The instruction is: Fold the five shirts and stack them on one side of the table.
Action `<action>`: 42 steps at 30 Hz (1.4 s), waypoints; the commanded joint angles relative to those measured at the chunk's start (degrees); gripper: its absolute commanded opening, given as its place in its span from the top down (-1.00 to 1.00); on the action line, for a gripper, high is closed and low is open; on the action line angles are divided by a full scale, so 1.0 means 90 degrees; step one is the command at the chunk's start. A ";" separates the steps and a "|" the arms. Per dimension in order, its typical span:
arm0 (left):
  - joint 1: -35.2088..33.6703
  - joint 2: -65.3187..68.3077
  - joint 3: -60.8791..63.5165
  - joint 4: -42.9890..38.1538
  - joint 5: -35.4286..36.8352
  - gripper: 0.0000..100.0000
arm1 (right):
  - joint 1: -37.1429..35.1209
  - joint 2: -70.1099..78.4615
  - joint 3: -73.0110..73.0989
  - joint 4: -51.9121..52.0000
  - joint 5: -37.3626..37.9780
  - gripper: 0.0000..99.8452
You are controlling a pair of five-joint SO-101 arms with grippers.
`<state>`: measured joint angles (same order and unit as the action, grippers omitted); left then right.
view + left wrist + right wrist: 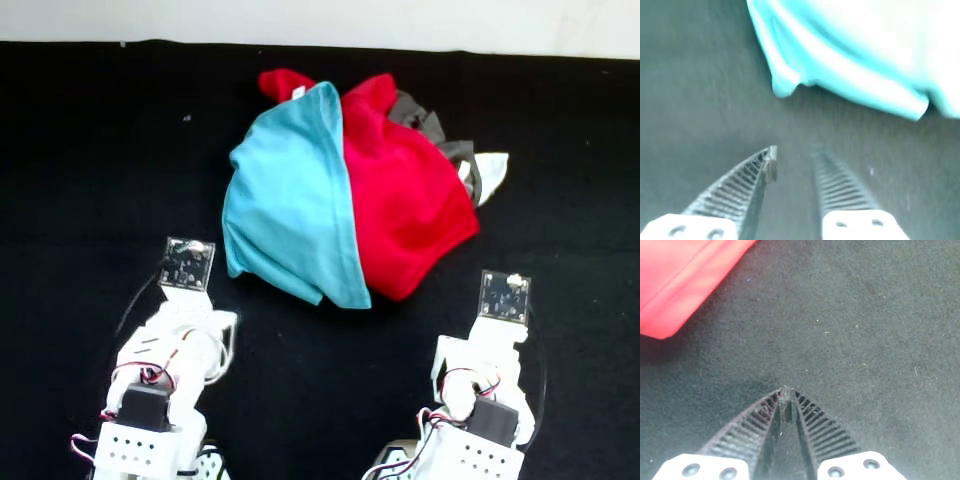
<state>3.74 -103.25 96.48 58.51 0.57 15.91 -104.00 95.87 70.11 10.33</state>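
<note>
Overhead view looks down; low wrist views share its shirts (345, 205).

White left arm (165, 370) and right arm (480, 395) carry black motors, coloured cables, ribbed black tool fingers (747, 432).

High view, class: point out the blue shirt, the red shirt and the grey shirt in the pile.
blue shirt (285, 200), high view, on the middle of its smooth upper side
red shirt (405, 210), high view, on the middle of its exposed half
grey shirt (432, 125), high view, on the strip poking out behind the red one
</note>
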 commanded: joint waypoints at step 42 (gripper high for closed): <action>0.1392 1.5683 -1.4110 0.1319 0.2696 0.19 | -0.0054 0.0015 0.0816 0.0034 -0.0029 0.97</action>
<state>20.26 29.58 -22.20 69.67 24.75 15.91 -104.00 95.87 70.11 10.33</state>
